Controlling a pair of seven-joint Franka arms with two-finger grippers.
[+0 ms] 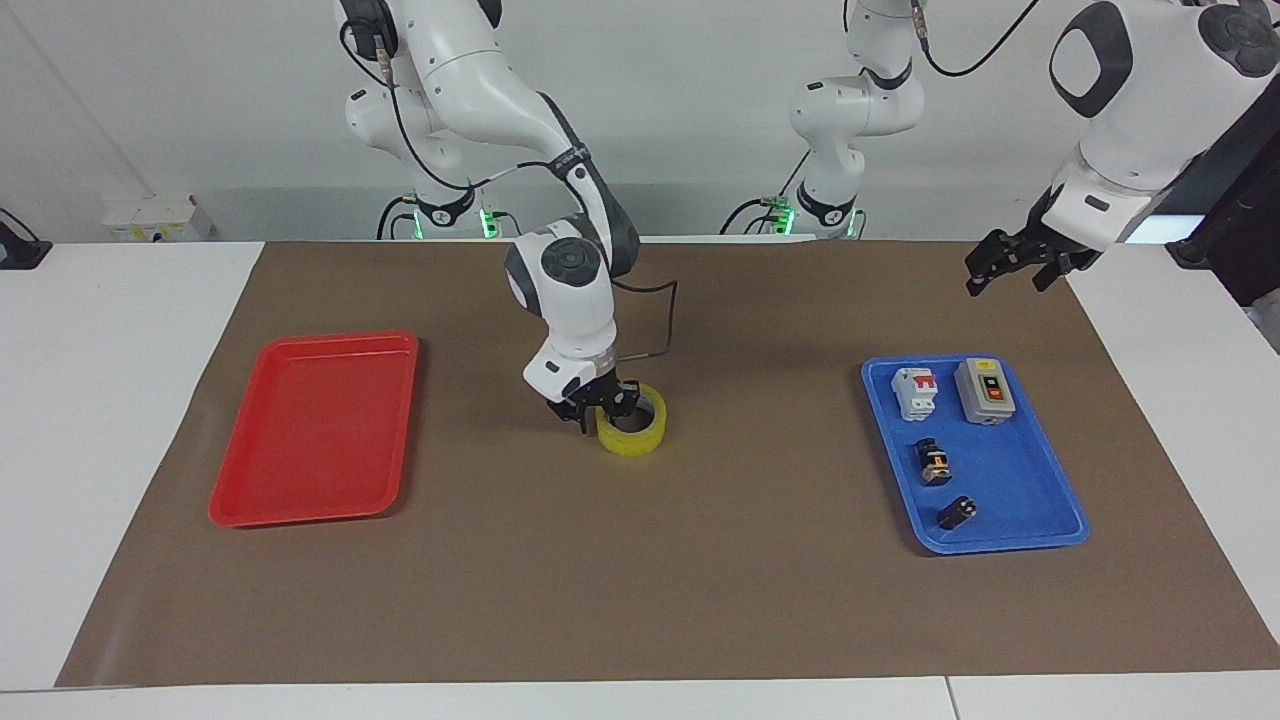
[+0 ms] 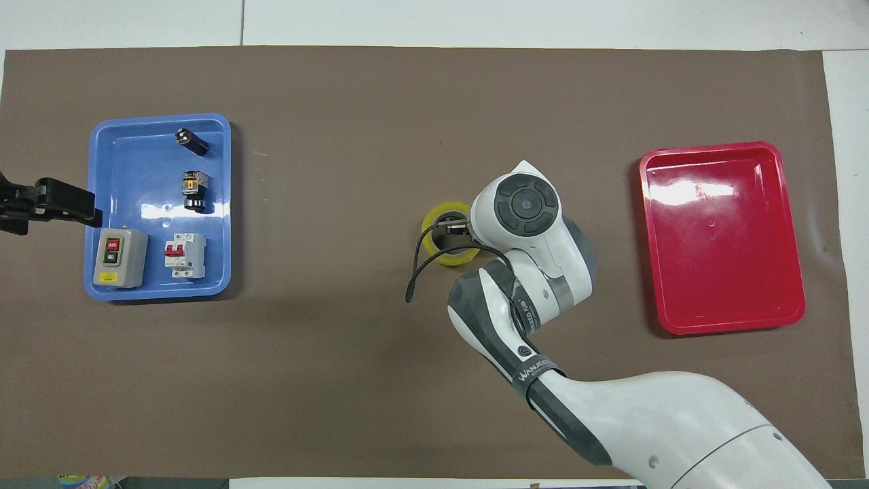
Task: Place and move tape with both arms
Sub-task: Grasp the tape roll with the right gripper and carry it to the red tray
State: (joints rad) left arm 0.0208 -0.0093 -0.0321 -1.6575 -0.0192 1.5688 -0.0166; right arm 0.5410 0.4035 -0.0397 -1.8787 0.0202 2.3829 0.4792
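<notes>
- The tape [image 1: 633, 420] sits flat mid-mat, well clear of every edge of the desk [image 1: 100, 400].
- The right gripper [image 1: 598, 408] is down on it, fingers closing over the roll's wall nearest the red tray [image 1: 315, 428].
- The left gripper [image 1: 1010, 262] waits in the air, fingers spread, holding nothing, by the blue tray [image 1: 1000, 480] corner closest to the robots.
- Loads of bare mat between both trays.

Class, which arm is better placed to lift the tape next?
The right: its tool is down on the tape's wall at mid-mat, while the left tool waits raised by the blue tray.
</notes>
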